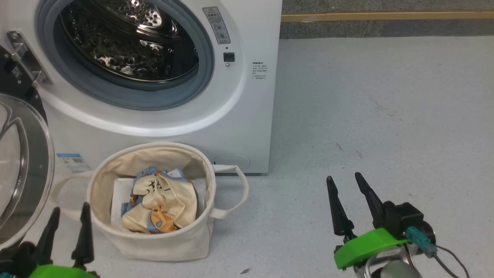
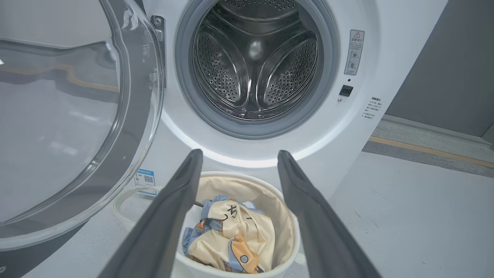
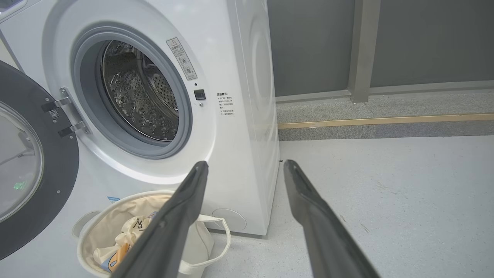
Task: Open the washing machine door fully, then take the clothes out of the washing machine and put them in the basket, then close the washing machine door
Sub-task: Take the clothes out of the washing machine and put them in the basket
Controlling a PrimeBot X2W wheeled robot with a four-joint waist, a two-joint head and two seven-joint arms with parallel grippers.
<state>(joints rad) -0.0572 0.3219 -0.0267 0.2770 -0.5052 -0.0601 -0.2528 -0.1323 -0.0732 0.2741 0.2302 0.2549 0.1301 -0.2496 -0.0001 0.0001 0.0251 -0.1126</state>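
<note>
Currently the washing machine door (image 1: 21, 166) stands swung wide to the left on its hinge, leaving the drum (image 2: 256, 61) of the washing machine (image 1: 247, 116) unobstructed; no garment is visible inside it. The clothes (image 1: 162, 204), a cream piece over a light blue one, lie bundled in the basket (image 1: 154, 245), which sits on the floor (image 1: 386, 116) directly below the opening, presumably so items drop a short way. The left gripper (image 1: 71, 206) and right gripper (image 1: 343, 176) both have fingers spread and hold nothing, low and clear of the machine. Judgement: unloading appears complete; closing the door is not yet done.
</note>
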